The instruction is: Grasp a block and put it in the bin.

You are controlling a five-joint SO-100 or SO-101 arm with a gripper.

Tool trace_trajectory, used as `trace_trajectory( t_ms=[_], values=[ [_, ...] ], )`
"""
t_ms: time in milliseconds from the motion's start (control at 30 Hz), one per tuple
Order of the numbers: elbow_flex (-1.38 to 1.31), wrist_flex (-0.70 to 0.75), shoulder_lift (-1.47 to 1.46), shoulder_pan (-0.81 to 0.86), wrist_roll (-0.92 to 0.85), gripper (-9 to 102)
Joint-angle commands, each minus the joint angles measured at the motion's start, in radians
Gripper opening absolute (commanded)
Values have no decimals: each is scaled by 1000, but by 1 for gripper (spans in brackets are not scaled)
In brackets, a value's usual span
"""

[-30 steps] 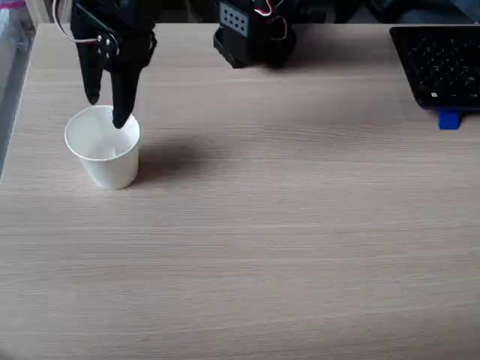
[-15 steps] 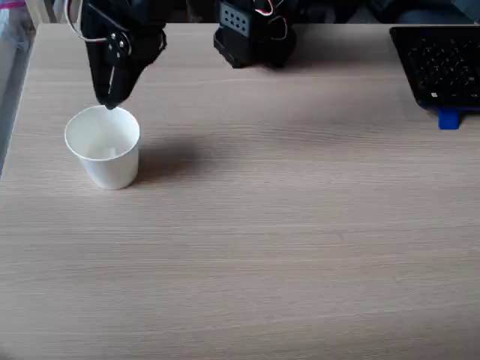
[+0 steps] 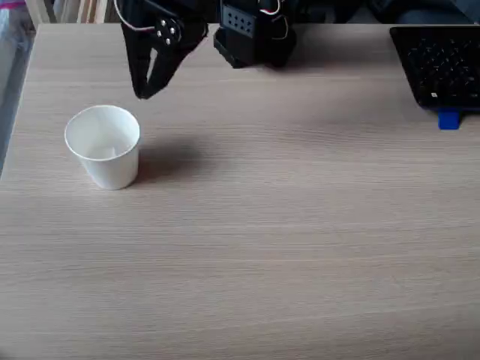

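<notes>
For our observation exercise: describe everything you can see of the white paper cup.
The cup is white, seemingly paper, with a rolled rim, tapering toward its base. It stands upright and open on the pale wooden table, near the left side of the fixed view, casting a shadow to its right. Nothing touches it; the black claw hangs apart, up and right.

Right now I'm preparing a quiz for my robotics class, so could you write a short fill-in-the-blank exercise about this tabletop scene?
1. The paper cup stands ____ on the wooden table.
2. In the fixed view, the gripper is above and to the ____ of the cup.
3. The keyboard by the table's right edge is ____ in colour.
4. A small ____ piece sits just below the keyboard.

Missing words: upright; right; black; blue
</notes>
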Motion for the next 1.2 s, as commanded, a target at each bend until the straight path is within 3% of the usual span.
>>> trace_trajectory(
  t_ms=[0, 333, 767, 1167],
  values=[
    [48, -9, 94, -41, -6, 0],
    [238, -14, 302, -179, -3, 0],
    [445, 100, 572, -377, -3, 0],
    [698, 106, 833, -472, -77, 0]
  ],
)
